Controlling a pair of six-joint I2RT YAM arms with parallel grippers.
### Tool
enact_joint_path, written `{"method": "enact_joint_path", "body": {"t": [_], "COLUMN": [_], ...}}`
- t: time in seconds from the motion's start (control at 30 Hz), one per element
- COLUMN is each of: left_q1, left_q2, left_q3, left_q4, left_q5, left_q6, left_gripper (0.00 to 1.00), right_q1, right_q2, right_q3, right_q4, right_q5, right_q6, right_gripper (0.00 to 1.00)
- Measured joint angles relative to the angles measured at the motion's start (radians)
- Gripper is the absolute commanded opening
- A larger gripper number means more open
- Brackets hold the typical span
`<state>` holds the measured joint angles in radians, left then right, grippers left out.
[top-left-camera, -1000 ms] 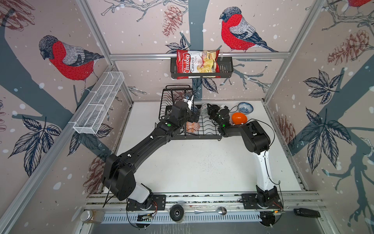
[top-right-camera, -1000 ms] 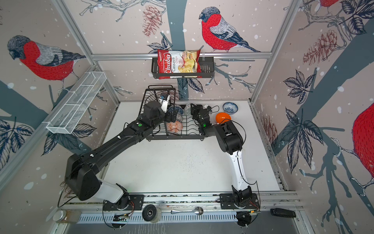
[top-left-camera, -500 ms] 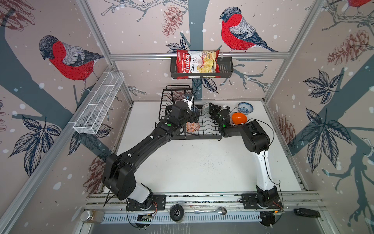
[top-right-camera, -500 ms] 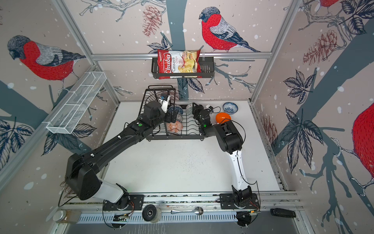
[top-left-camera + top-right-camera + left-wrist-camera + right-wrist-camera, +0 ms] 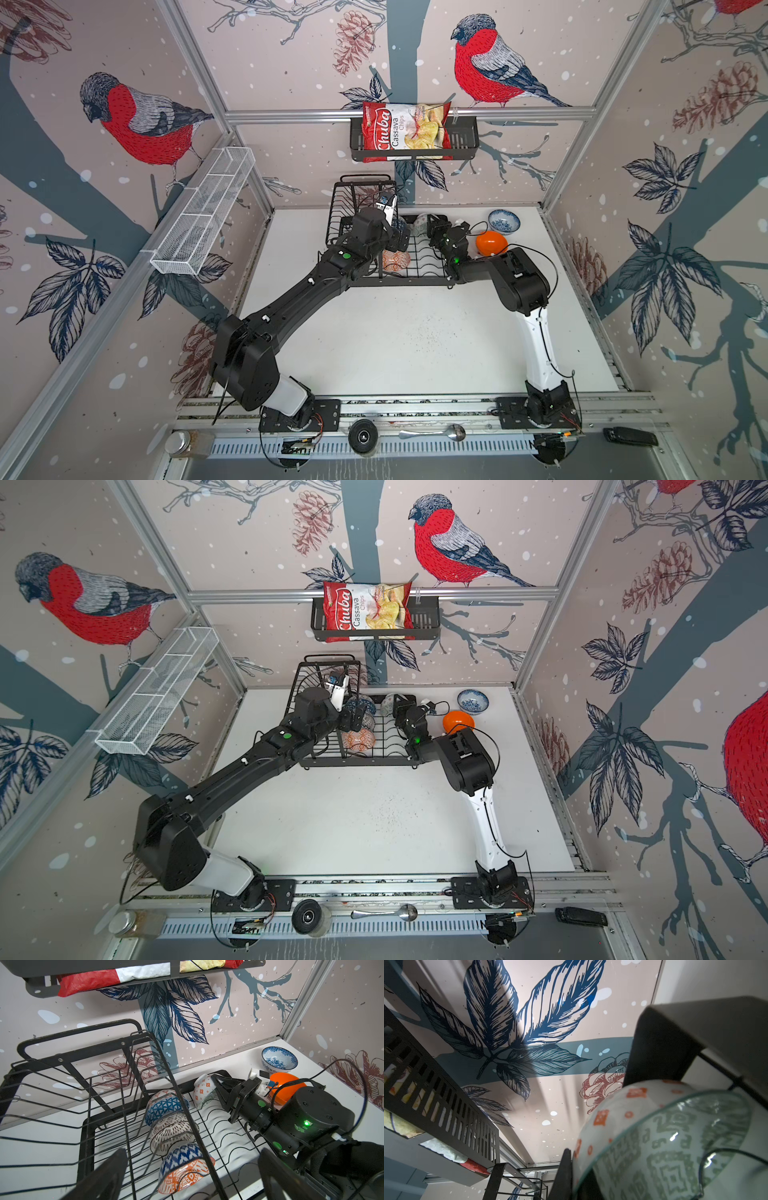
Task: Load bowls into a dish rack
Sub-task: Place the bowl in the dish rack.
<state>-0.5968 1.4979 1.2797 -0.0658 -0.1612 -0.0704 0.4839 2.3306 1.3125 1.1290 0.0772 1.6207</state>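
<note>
The black wire dish rack [image 5: 415, 272] [image 5: 86, 1147] stands at the back of the table. On edge in its base slots stand a blue triangle-patterned bowl [image 5: 164, 1105], a white bowl with black lattice [image 5: 172, 1132] and a red-orange patterned bowl [image 5: 182, 1169]. My right gripper [image 5: 434, 226] [image 5: 575, 1178] is shut on the rim of the grey-green patterned bowl [image 5: 664, 1147] [image 5: 202, 1088], tilted at the rack's far end. My left gripper [image 5: 190, 1176] [image 5: 399, 240] hangs open above the rack beside the upper basket, holding nothing. A plain orange bowl [image 5: 491, 243] and a blue-flowered white bowl [image 5: 503, 220] sit on the table right of the rack.
A black slotted shelf basket [image 5: 465, 141] with a chips bag [image 5: 405, 131] hangs on the back wall above the rack. A white mesh basket [image 5: 203, 216] is fixed to the left wall. A spoon [image 5: 436, 433] and a jar [image 5: 178, 444] lie by the front rail.
The right gripper with the grey-green bowl has shifted only slightly at the rack's far end. The left arm has stayed where it was.
</note>
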Motion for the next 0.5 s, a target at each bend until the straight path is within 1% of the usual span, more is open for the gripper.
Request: {"method": "enact_joint_path", "body": {"t": [0.33, 0.5], "left_q1": [0.005, 0.005], "left_q2": [0.0, -0.001], "left_q3": [0.0, 0.0], "left_q4": [-0.004, -0.006], "left_q5": [0.003, 0.003], "left_q6": [-0.005, -0.007], "left_gripper": [0.98, 0.98], "right_q1": [0.008, 0.01], "right_q2": [-0.016, -0.016], "right_q3": [-0.04, -0.038], "right_q4": [0.027, 0.021], "right_q5": [0.034, 0.045], "right_q6": [0.002, 0.031], "right_gripper": [0.0, 0.06]}}
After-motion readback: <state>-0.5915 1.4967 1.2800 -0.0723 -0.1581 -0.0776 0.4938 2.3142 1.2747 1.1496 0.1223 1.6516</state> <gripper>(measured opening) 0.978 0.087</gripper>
